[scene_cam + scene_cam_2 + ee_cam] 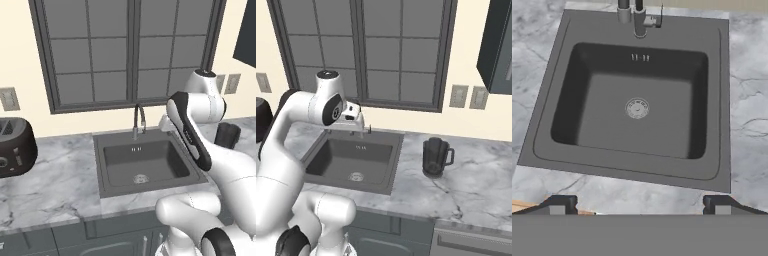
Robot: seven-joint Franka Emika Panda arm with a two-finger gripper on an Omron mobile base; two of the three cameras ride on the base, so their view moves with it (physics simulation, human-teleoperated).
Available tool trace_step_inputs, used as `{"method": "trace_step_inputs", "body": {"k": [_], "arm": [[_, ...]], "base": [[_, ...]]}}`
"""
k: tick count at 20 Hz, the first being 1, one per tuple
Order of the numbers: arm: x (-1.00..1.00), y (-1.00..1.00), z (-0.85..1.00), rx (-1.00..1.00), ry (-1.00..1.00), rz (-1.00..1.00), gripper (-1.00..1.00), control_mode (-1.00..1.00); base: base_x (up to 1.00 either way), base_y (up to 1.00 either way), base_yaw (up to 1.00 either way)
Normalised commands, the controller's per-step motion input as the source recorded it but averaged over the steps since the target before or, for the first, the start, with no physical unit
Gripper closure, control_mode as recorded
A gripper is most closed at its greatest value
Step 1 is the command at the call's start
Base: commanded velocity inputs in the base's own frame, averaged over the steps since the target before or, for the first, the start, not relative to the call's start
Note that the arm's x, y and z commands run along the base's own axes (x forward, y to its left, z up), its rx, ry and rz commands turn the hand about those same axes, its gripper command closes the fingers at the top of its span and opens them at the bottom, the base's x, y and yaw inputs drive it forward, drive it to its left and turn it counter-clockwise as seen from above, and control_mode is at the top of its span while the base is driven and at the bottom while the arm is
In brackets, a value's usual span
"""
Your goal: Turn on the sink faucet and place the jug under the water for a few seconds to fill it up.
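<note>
Sink [637,165] below wide-apart jaws

Dark grey sink [722,100], matte, with a paler metal drain [637,108] at its middle. Dark grey metal sink faucet [138,119] behind the sink. White-grey marble counter [476,180] around the sink, veined in darker grey. Smoky, dark translucent jug [435,157] right of the sink. Black toaster [15,146] left of the sink. Cream wall with a dark grey window frame [131,50] above the sink. Slate-grey cabinet fronts [75,240] below the sink.
</note>
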Motion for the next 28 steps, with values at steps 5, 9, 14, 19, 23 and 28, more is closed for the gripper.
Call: {"method": "trace_step_inputs", "body": {"k": [5, 9, 14, 19, 23, 28], "arm": [[0.33, -0.17, -0.19, 0.02, -0.06, 0.11, -1.0, -1.0], [0.46, -0.02, -0.23, 0.0, -0.12, 0.25, -1.0, -1.0], [0.41, 0.0, -0.25, 0.0, -0.14, 0.3, -1.0, -1.0], [0.28, -0.06, -0.23, 0.0, -0.15, 0.32, -1.0, -1.0], [0.14, -0.17, -0.15, 0.0, -0.15, 0.3, -1.0, -1.0], [0.07, -0.31, -0.07, 0.02, -0.13, 0.23, -1.0, -1.0]], "base": [[0.0, 0.0, 0.0], [0.0, 0.0, 0.0], [0.0, 0.0, 0.0], [0.0, 0.0, 0.0], [0.0, 0.0, 0.0], [0.0, 0.0, 0.0]]}}
